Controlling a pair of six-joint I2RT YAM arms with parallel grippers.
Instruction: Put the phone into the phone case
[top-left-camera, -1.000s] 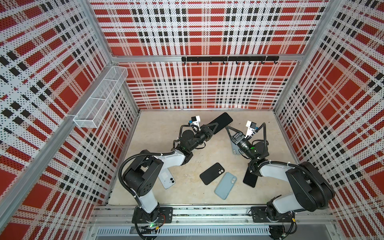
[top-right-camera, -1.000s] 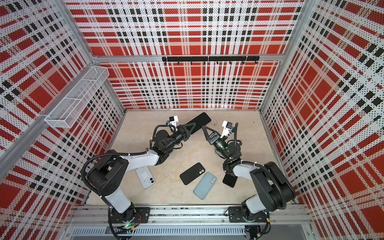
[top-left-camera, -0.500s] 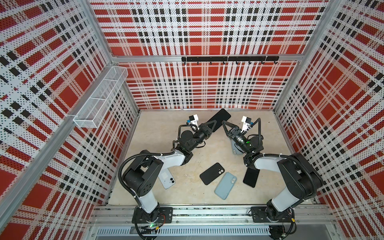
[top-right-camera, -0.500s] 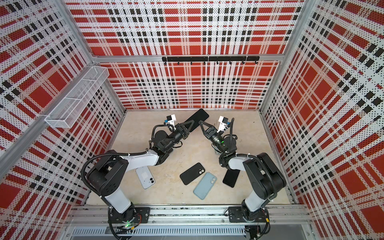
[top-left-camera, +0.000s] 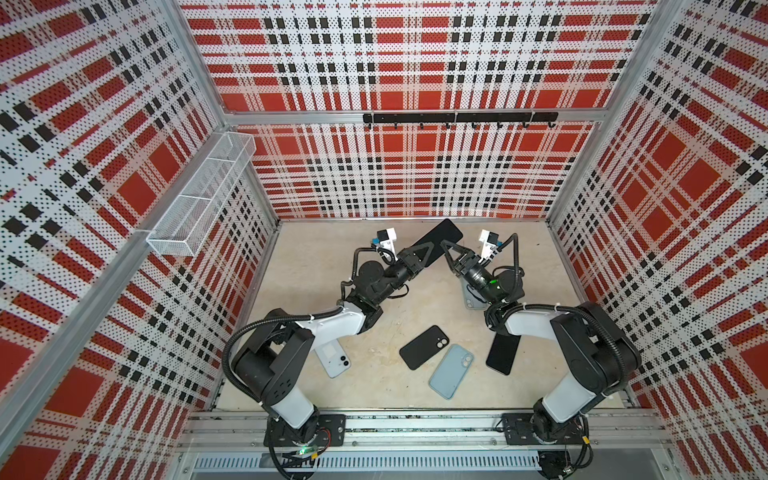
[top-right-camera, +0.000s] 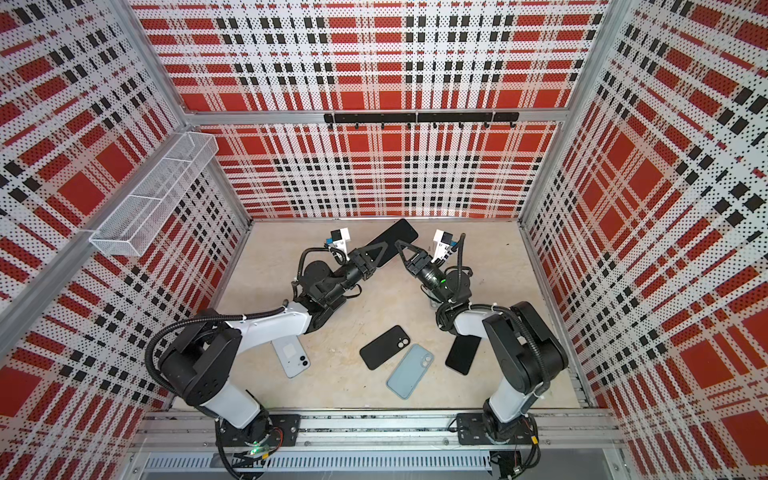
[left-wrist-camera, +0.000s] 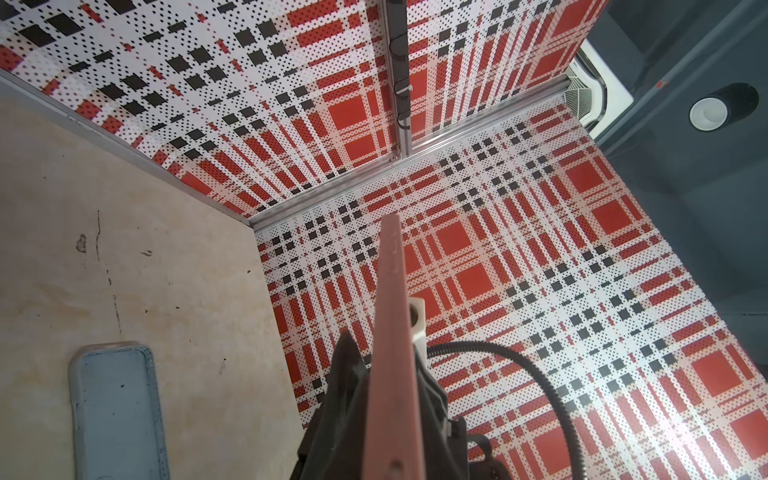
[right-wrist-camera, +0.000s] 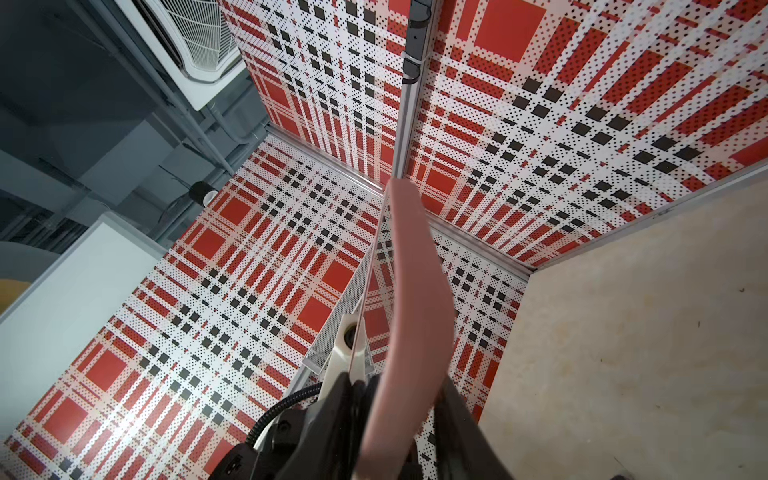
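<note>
A phone (top-left-camera: 438, 240) with a black screen and a pink edge (left-wrist-camera: 390, 332) is held up in the air over the back of the table in both top views (top-right-camera: 395, 241). My left gripper (top-left-camera: 423, 257) is shut on its lower end. My right gripper (top-left-camera: 448, 248) reaches in from the right, its jaws on either side of the phone's pink edge (right-wrist-camera: 411, 311). Whether they press on it I cannot tell. An empty grey phone case (left-wrist-camera: 116, 411) lies flat on the table, partly under my right arm (top-left-camera: 471, 299).
At the front of the table lie a black case (top-left-camera: 424, 347), a light blue case (top-left-camera: 451, 370), a black phone (top-left-camera: 503, 353) and a white phone (top-left-camera: 332, 355) partly under my left arm. A wire basket (top-left-camera: 199, 199) hangs on the left wall.
My right gripper has moved left to the raised phone and its jaws have narrowed around it. My left gripper has lifted the phone slightly and kept its grip.
</note>
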